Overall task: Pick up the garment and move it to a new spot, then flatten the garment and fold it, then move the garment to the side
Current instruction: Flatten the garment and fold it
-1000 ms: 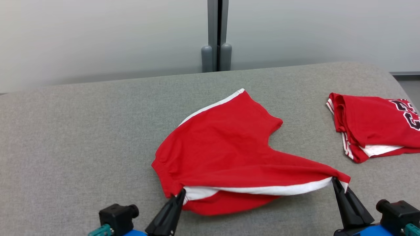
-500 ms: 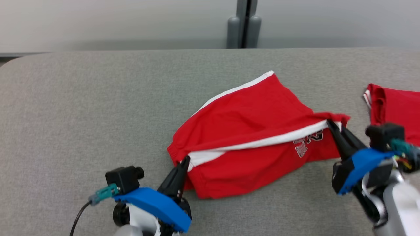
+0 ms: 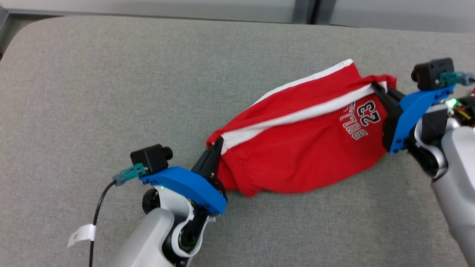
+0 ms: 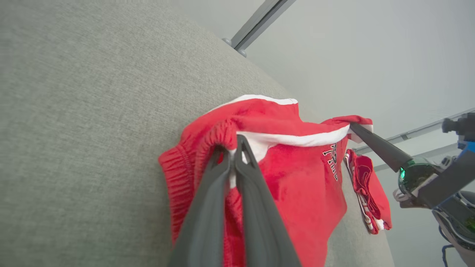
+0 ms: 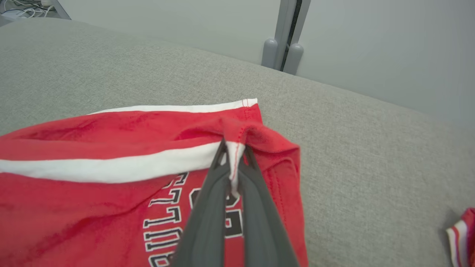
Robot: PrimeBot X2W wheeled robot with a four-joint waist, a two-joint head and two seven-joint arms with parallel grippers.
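The garment (image 3: 297,148) is a pair of red shorts with white side stripes and "BULLS 23" lettering, stretched between both grippers above the grey padded table (image 3: 92,92). My left gripper (image 3: 219,142) is shut on the elastic waistband end at the white stripe; the left wrist view shows the garment (image 4: 297,178) pinched in my left gripper (image 4: 235,142). My right gripper (image 3: 375,87) is shut on the hem end of the same stripe; in the right wrist view my right gripper (image 5: 233,150) clamps the white stripe of the garment (image 5: 92,193). The lower part sags onto the table.
A second folded red garment (image 4: 365,189) lies farther along the table beyond my right gripper (image 4: 356,128), its corner (image 5: 462,233) at the right wrist view's lower right. Grey wall panels and a post (image 5: 284,48) stand behind the table's far edge.
Both grippers have carried the stripe edge away from me, lowering and turning the shorts so the lettered side faces up. The head camera has tilted down and shifted.
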